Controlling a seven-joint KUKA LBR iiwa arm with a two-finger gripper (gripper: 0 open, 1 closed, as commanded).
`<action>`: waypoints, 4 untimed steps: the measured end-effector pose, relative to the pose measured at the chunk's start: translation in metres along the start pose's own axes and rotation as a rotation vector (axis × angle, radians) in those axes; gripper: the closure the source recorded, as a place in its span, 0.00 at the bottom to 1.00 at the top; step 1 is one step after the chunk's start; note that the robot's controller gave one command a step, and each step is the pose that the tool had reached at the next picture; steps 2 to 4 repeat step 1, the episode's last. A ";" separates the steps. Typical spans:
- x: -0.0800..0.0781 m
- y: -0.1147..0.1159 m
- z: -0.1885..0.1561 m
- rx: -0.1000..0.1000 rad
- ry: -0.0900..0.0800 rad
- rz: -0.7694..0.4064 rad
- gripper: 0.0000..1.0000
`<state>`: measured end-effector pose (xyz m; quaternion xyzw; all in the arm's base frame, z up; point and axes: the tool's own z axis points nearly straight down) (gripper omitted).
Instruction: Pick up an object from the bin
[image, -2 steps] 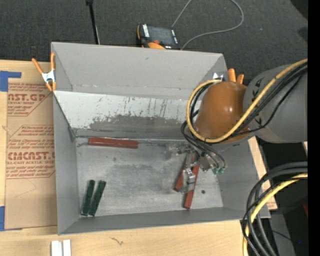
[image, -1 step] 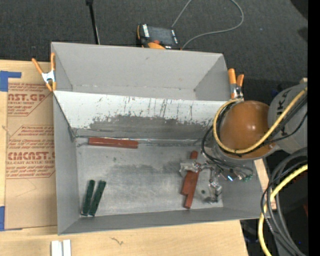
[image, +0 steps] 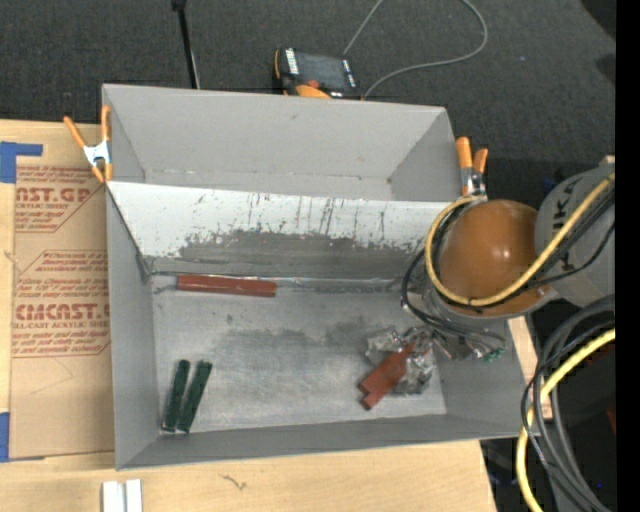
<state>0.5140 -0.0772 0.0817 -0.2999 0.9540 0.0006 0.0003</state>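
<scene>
— Down at the front right corner of the bin (image: 280, 150), what is the end effector (image: 408, 352) over?
— 1 reddish-brown block (image: 381, 381), lying askew on the floor right at its tip.
— Open or closed? Holding it?
— I cannot tell either.
— And elsewhere?
— 2 dark green sticks (image: 186, 395) side by side at front left, well apart from it, and 1 long red bar (image: 226, 286) along the foot of the back wall.

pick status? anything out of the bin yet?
Done: the gripper is low in the bin's right front corner, at a red-brown block. In hand: nothing clearly; whether it grips the block cannot be told. Left: secure it and lift it out. The red stick by the back wall and two green sticks front left lie untouched.
</scene>
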 end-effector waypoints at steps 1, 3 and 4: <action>-0.003 0.006 -0.152 0.007 -0.007 0.045 1.00; -0.003 0.006 -0.152 0.007 -0.007 0.045 1.00; -0.003 0.006 -0.152 0.007 -0.007 0.045 1.00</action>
